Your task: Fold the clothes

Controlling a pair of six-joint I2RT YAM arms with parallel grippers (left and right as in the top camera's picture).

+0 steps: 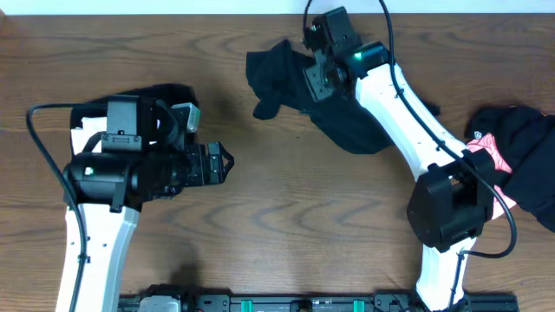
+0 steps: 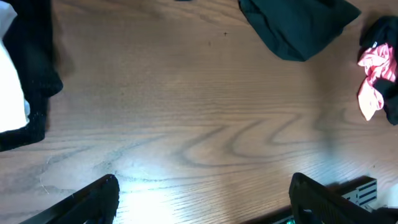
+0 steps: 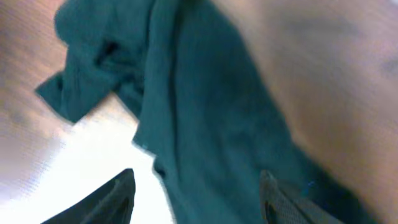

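A dark crumpled garment (image 1: 347, 126) lies at the table's far centre. It also shows in the left wrist view (image 2: 298, 25) and fills the right wrist view (image 3: 205, 124). My right gripper (image 1: 314, 76) hovers just over it; its jaws (image 3: 199, 199) are open, with cloth showing between the fingertips. My left gripper (image 1: 222, 165) is at the left, pointing right. Its jaws (image 2: 202, 199) are open and empty over bare wood. A black garment (image 1: 169, 94) lies under the left arm and shows in the left wrist view (image 2: 34, 74).
A pile of black clothes (image 1: 529, 147) with a pink garment (image 1: 488, 152) lies at the right edge, the pink one also in the left wrist view (image 2: 375, 78). A white cloth (image 2: 9, 87) lies by the black garment. The right arm's base (image 1: 381, 302) stands front right.
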